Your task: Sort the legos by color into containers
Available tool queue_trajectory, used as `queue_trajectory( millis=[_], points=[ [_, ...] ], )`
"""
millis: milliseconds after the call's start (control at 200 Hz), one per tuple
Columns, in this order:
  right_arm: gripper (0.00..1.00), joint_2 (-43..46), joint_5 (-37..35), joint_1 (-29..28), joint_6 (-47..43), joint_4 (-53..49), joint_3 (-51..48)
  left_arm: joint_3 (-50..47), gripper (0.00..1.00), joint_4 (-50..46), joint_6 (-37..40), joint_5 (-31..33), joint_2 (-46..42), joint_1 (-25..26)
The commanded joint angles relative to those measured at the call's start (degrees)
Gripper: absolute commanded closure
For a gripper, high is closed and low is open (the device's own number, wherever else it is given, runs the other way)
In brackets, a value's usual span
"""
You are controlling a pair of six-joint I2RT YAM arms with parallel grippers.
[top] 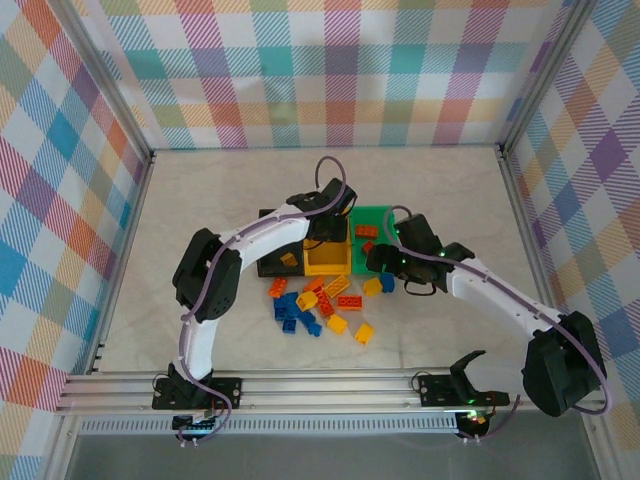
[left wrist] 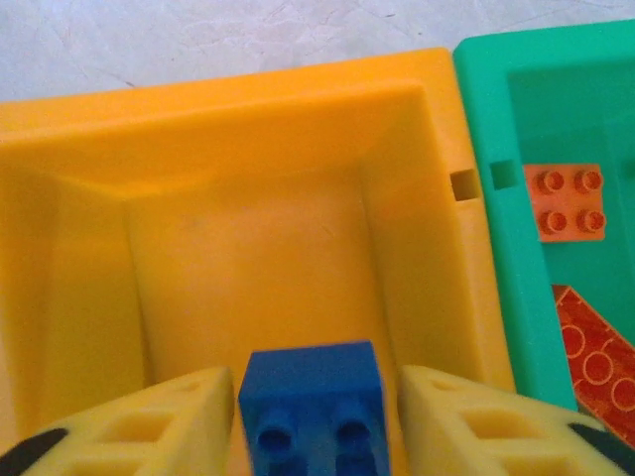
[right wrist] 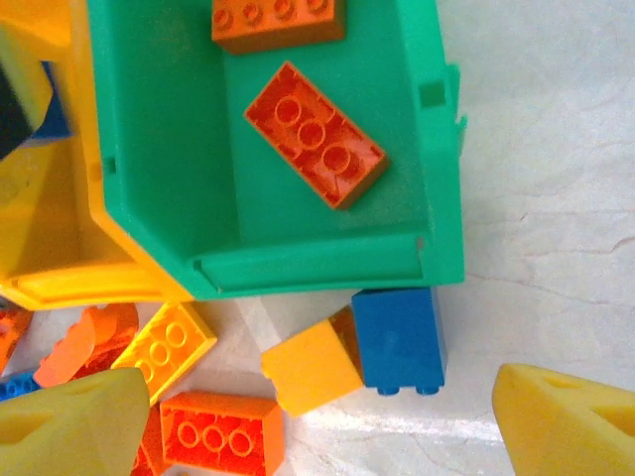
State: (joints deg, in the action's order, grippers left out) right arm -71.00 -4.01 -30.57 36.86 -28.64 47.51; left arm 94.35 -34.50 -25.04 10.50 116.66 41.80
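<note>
Yellow foam pads [left wrist: 169, 421] of the left jaws stood a little apart over the yellow bin [left wrist: 248, 89], with a blue brick [left wrist: 313, 397] between them and a thin gap showing along its right side; whether either pad touched it could not be told. Seen from above, the left arm [top: 250, 240] reached to the middle of three bins set side by side on the pale worktop [top: 200, 200]: a black bin [top: 270, 268] on the left holding one yellow-orange brick [top: 288, 259], the yellow bin in the middle, and a green bin [top: 378, 215] on the right. Two orange-red bricks lay in the green bin, one long and slanted [right wrist: 313, 134], another farther back. The right jaws hung wide apart and empty, low over the worktop just in front of that bin. Between and beyond their pads [right wrist: 89, 416] lay a second blue brick [right wrist: 402, 337] against the bin's near wall, touching a yellow brick [right wrist: 313, 367], with an orange brick [right wrist: 223, 431] beside them. More loose legos [top: 315, 305] in blue, yellow and orange sat heaped in front of the bins.
</note>
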Motion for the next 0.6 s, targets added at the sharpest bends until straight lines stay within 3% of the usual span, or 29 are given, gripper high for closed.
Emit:
queue_trajectory(
  millis=[0, 190, 375, 595],
  points=[
    [0.10, 1.79, 3.96, -0.19, 0.84, 0.51, -1.78, 2.13, 0.40, -0.89, -0.69, -2.30, -0.58, -0.09],
    [0.10, 2.65, 6.78, -0.19, -0.17, -0.53, -2.78, 2.53, 0.19, -0.08, -1.20, -4.19, -5.15, 0.02],
    [0.11, 3.08, 12.14, -1.67, -2.00, -0.44, -4.45, -7.25, 0.01, 5.90, -3.75, -8.50, -17.90, 1.53],
    [0.11, 2.41, 12.95, -10.85, -4.47, -3.04, -7.28, -23.04, 0.00, 5.64, -5.05, -4.76, -34.03, 7.17]
  ],
)
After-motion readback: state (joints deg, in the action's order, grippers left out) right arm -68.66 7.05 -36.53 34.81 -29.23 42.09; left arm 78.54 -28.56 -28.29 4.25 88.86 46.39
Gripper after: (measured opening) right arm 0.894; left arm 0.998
